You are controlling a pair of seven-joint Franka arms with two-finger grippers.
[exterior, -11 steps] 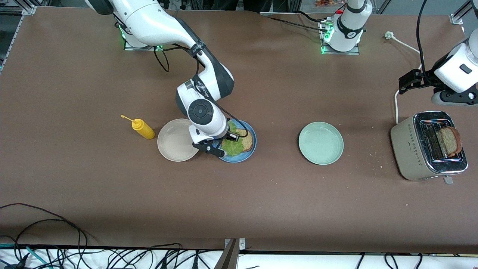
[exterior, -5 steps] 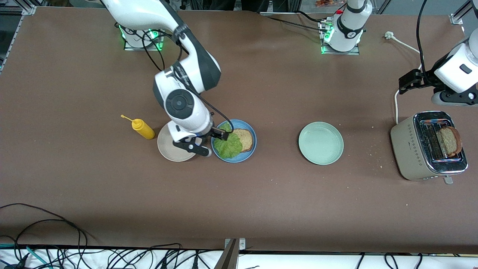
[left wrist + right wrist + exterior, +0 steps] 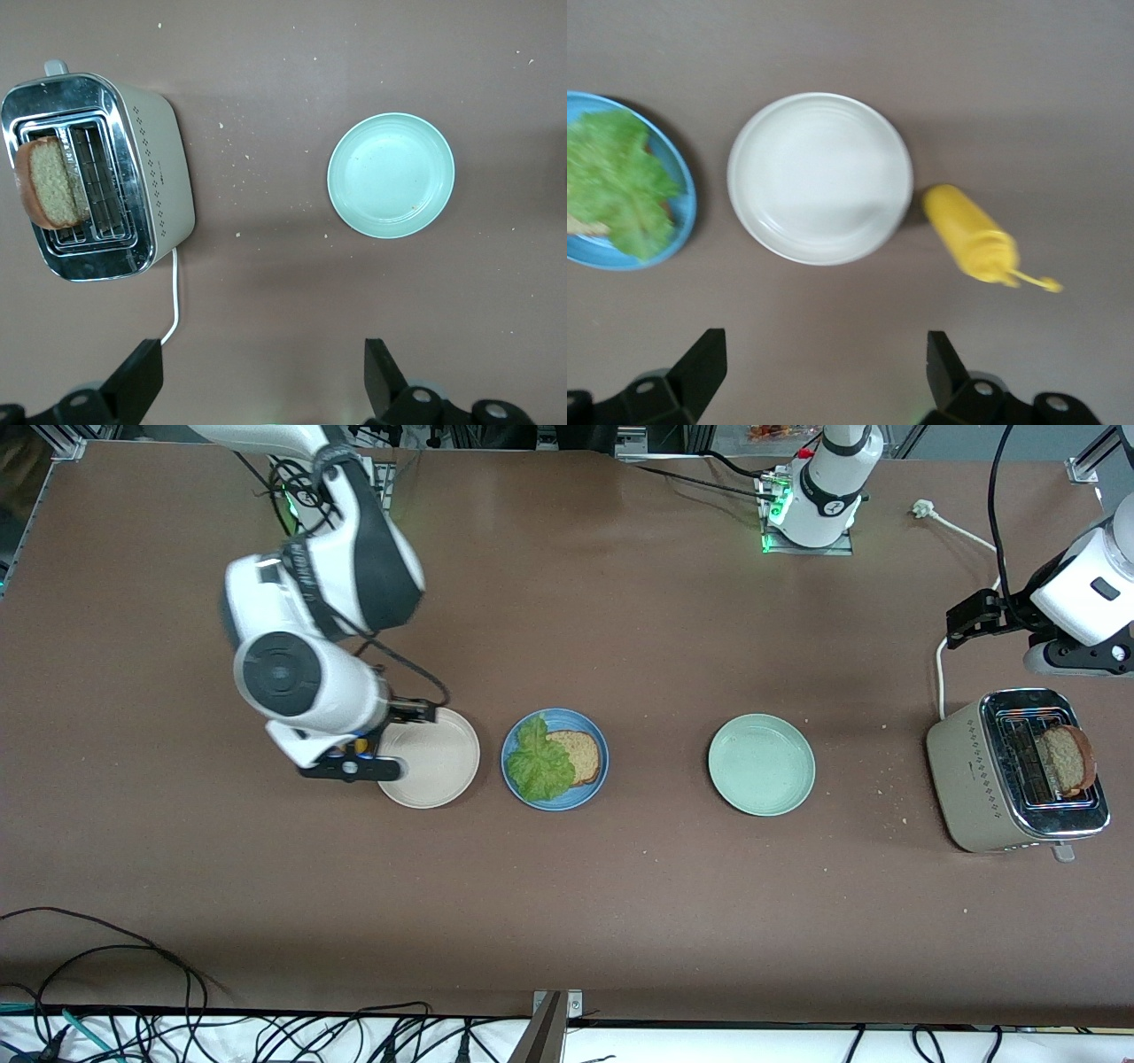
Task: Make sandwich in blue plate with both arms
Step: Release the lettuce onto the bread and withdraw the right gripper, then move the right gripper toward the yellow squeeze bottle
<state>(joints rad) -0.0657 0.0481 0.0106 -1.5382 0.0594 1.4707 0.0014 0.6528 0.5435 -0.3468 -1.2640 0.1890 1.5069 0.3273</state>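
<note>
Sandwich [image 3: 560,759]: half built, a lettuce leaf [image 3: 539,763] lying over one bread slice [image 3: 578,754] on the blue plate [image 3: 555,801], which sits mid-table between the beige plate and the green plate; no top slice yet.
Table [image 3: 567,921]: brown bench carrying all items; cables run along the edge nearest the front camera.
Right arm [image 3: 319,602]: a second ago it was bent low over the blue plate with the leaf; now it has swung up and away toward its own end of the table.
Right gripper [image 3: 372,737]: fingers spread wide and empty, over the beige plate's edge and the mustard bottle.
Left arm: waits at its corner of the table.
Left gripper [image 3: 259,376]: fingers apart, empty, over bare table near the toaster.
Toaster [image 3: 1019,772]: near the left arm's end, second bread slice [image 3: 1067,759] standing in its slot.
Beige plate [image 3: 431,757]: bare, just beside the blue plate.
Green plate [image 3: 761,764]: bare, between blue plate and toaster.
Meaning of change: lettuce is released and placed; judged next step is fetching the toaster slice.
Right wrist view only: mustard bottle [image 3: 974,241] lying beside the beige plate; in the front view the arm all but hides it.
Left wrist view only: toaster cord [image 3: 174,297] and crumbs close up.
</note>
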